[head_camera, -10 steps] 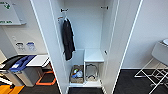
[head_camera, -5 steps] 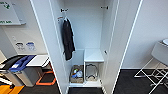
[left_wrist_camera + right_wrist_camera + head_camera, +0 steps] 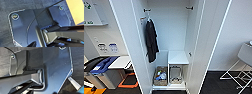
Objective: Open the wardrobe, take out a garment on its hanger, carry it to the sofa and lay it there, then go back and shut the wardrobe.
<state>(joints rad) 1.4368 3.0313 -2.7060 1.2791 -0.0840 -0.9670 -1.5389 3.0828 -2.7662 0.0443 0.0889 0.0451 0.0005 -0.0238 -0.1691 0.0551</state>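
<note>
The wardrobe [image 3: 171, 30] stands straight ahead in the head view with both doors swung wide, the left door [image 3: 126, 37] and the right door [image 3: 211, 37] framing its white inside. A long black coat [image 3: 151, 40] hangs from a light hook [image 3: 148, 18] at the left end of the rail space. Low on the right inside sits a white shelf box [image 3: 177, 57].
On the wardrobe floor are a basket of small items [image 3: 161, 76] and a clear container [image 3: 175, 73]. Waste bins with a blue lid [image 3: 101, 66] stand at the left, and a white folding chair [image 3: 244, 65] at the right. The floor is dark carpet [image 3: 7, 7].
</note>
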